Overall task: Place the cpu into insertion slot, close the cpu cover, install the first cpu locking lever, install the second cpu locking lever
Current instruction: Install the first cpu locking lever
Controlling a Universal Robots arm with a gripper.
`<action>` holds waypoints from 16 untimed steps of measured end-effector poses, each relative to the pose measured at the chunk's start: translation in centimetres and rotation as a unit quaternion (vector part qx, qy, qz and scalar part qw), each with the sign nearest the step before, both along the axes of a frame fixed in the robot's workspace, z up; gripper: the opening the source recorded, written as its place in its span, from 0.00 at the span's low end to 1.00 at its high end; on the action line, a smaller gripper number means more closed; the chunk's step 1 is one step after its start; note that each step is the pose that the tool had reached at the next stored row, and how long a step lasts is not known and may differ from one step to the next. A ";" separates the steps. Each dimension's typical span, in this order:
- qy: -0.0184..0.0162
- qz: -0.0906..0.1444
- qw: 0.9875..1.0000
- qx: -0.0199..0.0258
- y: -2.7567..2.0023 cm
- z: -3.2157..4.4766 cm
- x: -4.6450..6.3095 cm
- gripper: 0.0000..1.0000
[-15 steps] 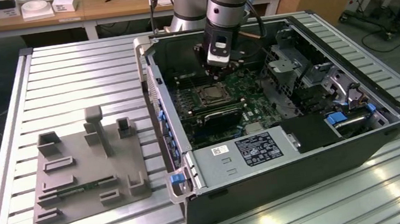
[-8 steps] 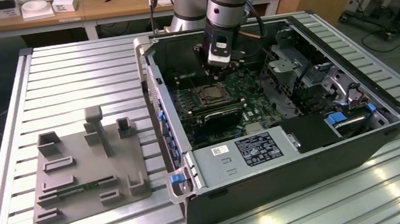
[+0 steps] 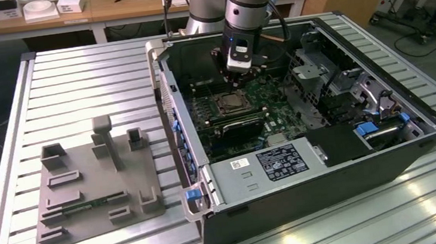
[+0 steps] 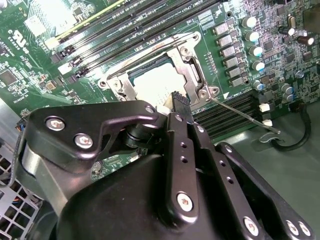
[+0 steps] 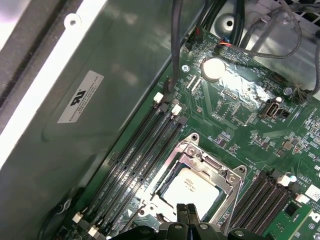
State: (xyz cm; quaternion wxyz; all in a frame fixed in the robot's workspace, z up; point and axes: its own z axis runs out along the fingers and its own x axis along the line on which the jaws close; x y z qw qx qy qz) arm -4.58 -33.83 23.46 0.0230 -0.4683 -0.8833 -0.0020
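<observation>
Fingers together, empty, above the slot. Cpu seated, cover down over it, at six o'clock from my gripper in the exterior view. One lever looks unlatched.

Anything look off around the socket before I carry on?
One thing: a thin locking lever juts out from the corner of the cpu cover across the memory slots, apparently unlatched. The cpu sits flat under the closed cover. Nothing looks damaged.
</observation>
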 end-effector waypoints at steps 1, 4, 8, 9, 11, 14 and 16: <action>0.000 0.000 1.000 0.000 0.00 0.00 0.0 0.10; 0.000 0.002 1.000 0.000 0.00 0.00 0.0 0.10; 0.000 0.005 1.000 0.000 0.00 0.00 0.0 0.10; 0.000 0.005 1.000 0.000 0.00 0.00 0.0 0.10; 0.000 0.013 1.000 0.000 0.00 0.00 0.0 0.10; 0.000 0.017 1.000 0.000 0.00 0.00 0.0 0.10; 0.000 0.019 1.000 0.000 0.00 0.00 0.0 0.10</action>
